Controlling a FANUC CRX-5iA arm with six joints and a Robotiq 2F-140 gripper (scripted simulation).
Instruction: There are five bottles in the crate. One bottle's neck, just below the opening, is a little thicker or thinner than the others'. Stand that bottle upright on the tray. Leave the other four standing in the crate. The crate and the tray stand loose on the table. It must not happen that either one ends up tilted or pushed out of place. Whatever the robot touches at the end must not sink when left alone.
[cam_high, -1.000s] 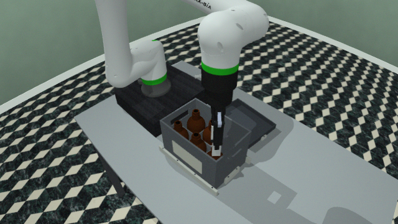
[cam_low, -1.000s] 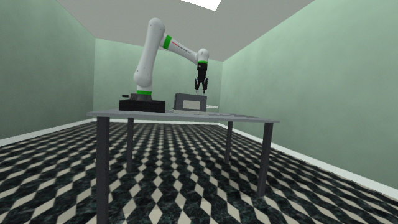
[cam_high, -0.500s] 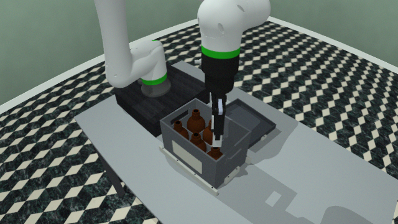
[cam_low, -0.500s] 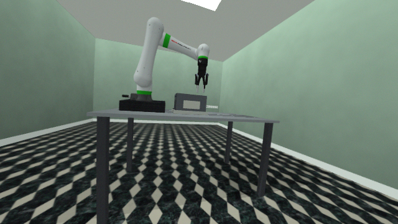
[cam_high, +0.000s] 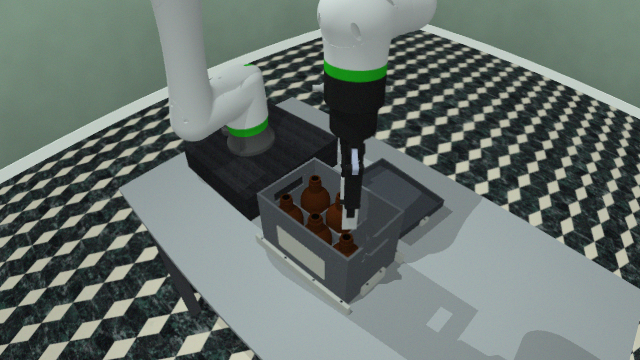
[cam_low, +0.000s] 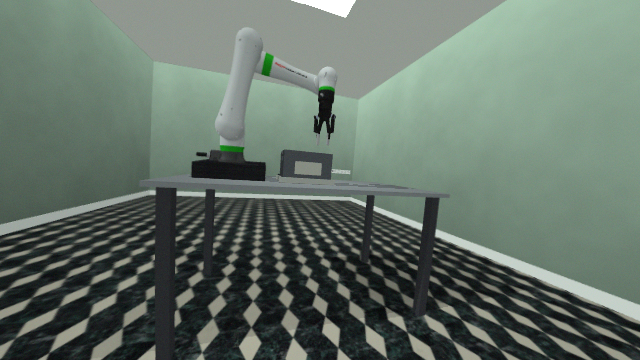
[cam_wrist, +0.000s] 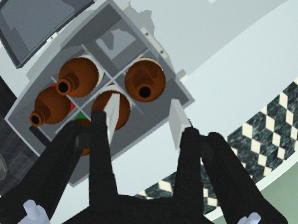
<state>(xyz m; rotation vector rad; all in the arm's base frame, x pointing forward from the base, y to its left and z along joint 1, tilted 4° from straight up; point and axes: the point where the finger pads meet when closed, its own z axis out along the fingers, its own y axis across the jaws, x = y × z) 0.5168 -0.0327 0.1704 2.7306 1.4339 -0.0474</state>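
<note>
At the left, the white six-joint robot arm with green bands (cam_high: 185, 65) (cam_low: 235, 80) rose from a low black block (cam_high: 215, 170) (cam_low: 225, 170) on a pale grey table (cam_high: 220, 260) (cam_low: 295, 186). To the right of that block stood an open-topped grey crate with straight walls and inner dividers (cam_high: 270, 220) (cam_low: 287, 165) (cam_wrist: 177, 100), a cream panel (cam_high: 300, 252) (cam_low: 308, 168) on its long side. Five glossy brown bottles with rounded bodies, narrow necks and dark round mouths were in it, each upright in its own compartment. Left to right in the top view came the first bottle (cam_high: 287, 212) (cam_wrist: 84, 150), beside the panelled wall; the second bottle (cam_high: 315, 200) (cam_wrist: 52, 105), on the tray's side; the third bottle (cam_high: 318, 232) (cam_wrist: 120, 117), in the middle of the panelled side; the fourth bottle (cam_high: 335, 217) (cam_wrist: 80, 77), partly behind the gripper in that view; and the fifth bottle (cam_high: 346, 246) (cam_wrist: 145, 80), in the corner at the far end from the block. The sixth compartment held no bottle. The bottle with the odd neck was one of these five, all in the crate, but which neck was thicker or thinner could not be told. Above the crate, the black gripper with pale fingertips (cam_high: 350, 220) (cam_low: 323, 141) pointed down, its jaws partly apart with nothing between them. Furthest right of these, just beside the crate, the shallow dark grey rectangular tray (cam_high: 400, 187) (cam_wrist: 40, 25) lay on the table with no bottle on it.
</note>
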